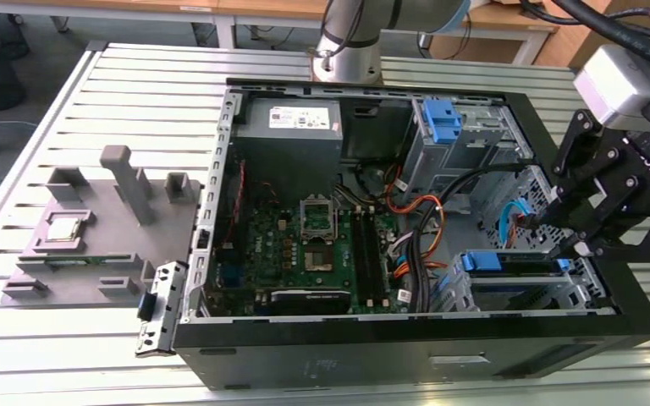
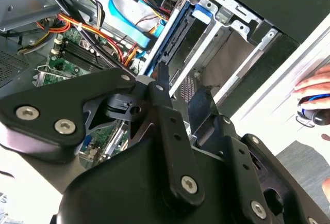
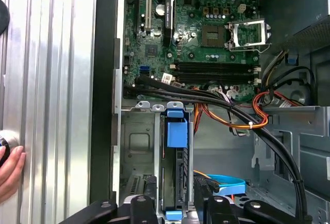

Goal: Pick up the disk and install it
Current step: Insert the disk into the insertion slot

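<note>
- First wrist view, nearest item: gripper sits directly over the near end of the disk. Clamped on it or parted: cannot tell.
- Disk location: on edge inside the drive cage, between the cage's metal walls.
- Exterior view: drive cage lies at about 4 o'clock from the middle of the computer case. The gripper is above the cage's outer end, near the case wall.
- Disk appearance: seen edge-on, so its label face is hidden. Narrow dark body in a blue plastic carrier, with a blue tab at the far end, toward the motherboard. In the exterior view the disk reads as a blue block with a thin strip behind it.
- Step in hand (judgement): installing, not picking. The disk is already within the cage; whether it is fully seated cannot be told.
- What seating calls for (judgement): carrier kept square to the cage walls, force along the slot, no twist.
- Risk (judgement): bundled cables pass just beyond the blue tab and must not be trapped.
- Farther, exterior view: a second bay with a blue tab at about 1 o'clock in the case. A grey fixture sits at 9 o'clock, outside the case on the slatted table.
- First wrist view: a person's hand rests on the table, well apart from the cage.
</note>
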Motion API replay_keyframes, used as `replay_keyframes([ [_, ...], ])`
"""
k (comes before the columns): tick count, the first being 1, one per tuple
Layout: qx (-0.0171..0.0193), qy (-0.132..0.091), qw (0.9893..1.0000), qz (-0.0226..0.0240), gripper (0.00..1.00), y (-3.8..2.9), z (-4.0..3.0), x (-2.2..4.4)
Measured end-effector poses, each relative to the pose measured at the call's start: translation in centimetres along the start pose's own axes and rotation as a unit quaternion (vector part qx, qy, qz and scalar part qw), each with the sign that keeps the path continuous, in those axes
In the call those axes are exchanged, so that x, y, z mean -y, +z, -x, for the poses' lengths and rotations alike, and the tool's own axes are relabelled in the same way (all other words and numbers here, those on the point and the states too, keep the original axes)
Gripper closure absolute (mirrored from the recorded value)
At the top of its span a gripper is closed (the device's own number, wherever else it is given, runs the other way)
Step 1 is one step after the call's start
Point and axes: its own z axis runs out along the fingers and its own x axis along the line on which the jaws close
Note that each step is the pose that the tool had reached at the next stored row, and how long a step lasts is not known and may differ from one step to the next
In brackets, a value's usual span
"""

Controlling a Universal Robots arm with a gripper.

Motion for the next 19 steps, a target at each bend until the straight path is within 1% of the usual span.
replay_keyframes([
  [2,0.0004,0.000,1.0000,-0.0007,0.58,0.04,0.00,-0.02],
  [5,0.0024,-0.003,1.0000,-0.0062,0.58,0.25,-0.02,-0.22],
  [8,0.0047,-0.005,0.9999,-0.0095,0.58,0.53,-0.03,-0.47],
  [12,0.0072,-0.007,0.9999,-0.0117,0.58,1.06,-0.07,-0.96],
  [15,0.0087,-0.009,0.9998,-0.0138,0.58,1.41,-0.09,-1.20],
  [17,0.0108,-0.012,0.9997,-0.0161,0.58,1.58,-0.11,-1.28],
  [19,0.0137,-0.014,0.9997,-0.0177,0.58,1.67,-0.09,-1.28],
])
